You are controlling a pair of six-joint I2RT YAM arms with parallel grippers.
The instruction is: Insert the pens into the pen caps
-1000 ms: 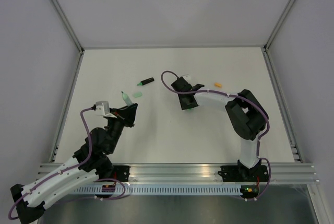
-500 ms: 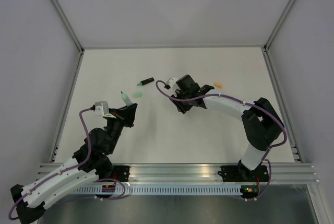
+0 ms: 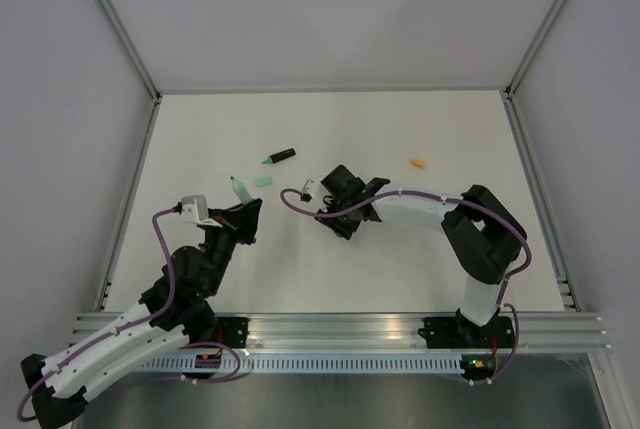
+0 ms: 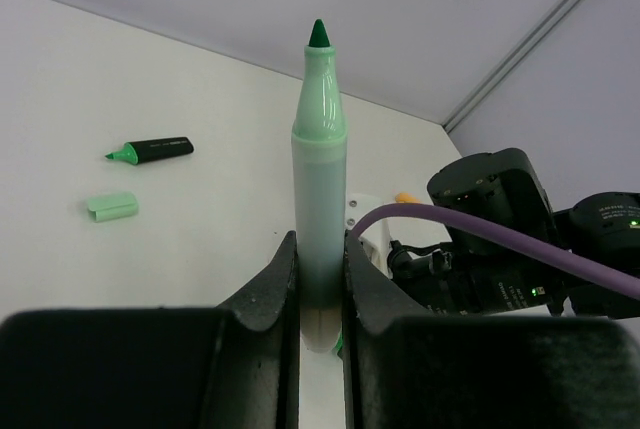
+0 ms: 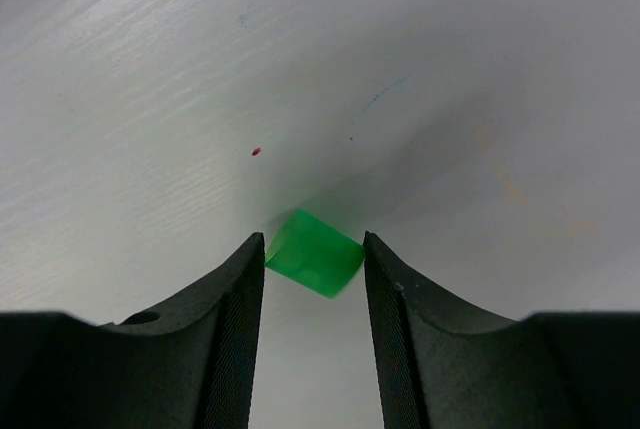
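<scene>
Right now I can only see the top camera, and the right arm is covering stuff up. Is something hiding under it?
Observer: Yes. A bright green cap sits between the right jaws, touching both of them.
Operator: Cool! And the pen on the other side, how is it held?
Observer: The left jaws pinch the pale green pen near its bottom end, so most of it sticks out past them.
Operator: Does it have a cap on?
Observer: No. Its dark green tip is bare and points away from the jaws.
</scene>
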